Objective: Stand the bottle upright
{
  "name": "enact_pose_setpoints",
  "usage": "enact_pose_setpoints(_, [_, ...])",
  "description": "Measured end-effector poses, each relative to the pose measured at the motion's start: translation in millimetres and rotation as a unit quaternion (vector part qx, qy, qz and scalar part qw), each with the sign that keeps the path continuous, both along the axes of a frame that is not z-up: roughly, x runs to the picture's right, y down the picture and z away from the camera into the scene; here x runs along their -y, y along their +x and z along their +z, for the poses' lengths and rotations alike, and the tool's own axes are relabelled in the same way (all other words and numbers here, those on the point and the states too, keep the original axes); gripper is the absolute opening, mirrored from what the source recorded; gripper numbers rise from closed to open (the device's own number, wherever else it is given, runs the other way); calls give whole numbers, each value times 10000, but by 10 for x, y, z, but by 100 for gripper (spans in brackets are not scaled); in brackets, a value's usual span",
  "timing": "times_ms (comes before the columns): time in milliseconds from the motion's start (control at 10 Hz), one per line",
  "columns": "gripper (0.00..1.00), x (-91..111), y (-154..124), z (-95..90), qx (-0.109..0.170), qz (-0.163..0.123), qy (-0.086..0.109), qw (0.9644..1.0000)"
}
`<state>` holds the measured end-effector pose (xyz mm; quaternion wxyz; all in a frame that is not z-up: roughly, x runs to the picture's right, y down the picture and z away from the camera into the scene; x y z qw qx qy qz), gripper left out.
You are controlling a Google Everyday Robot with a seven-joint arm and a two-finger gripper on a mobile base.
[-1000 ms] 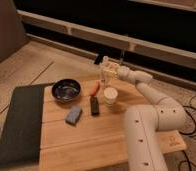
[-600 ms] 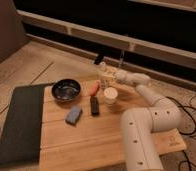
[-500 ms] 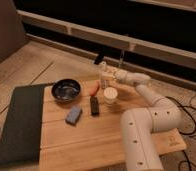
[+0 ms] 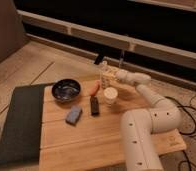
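The bottle is pale and see-through. It is at the far edge of the wooden table, leaning a little to the left with the cap end up. My gripper reaches in from the right and is opening at the bottle's body, hiding part of it. The white arm curves back from it to the base at the front right.
A white cup stands just in front of the bottle. An orange object, a black block, a blue sponge and a dark bowl lie left of it. A dark mat lies along the table's left side.
The arm has shifted slightly to the left at the far edge, with the gripper now opening. The other objects have not moved.
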<state>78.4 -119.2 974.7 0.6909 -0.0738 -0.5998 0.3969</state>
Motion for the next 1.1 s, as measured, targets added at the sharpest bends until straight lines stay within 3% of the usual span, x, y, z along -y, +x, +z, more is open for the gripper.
enact_pose_setpoints(100, [50,1,-5,-12,42,14,-5,10000])
enact_pose_setpoints(300, [64,0,-4,-24,89,34,-11,10000])
enact_pose_setpoints(1100, [64,-58,-32,-73,196,-30,-5,9998])
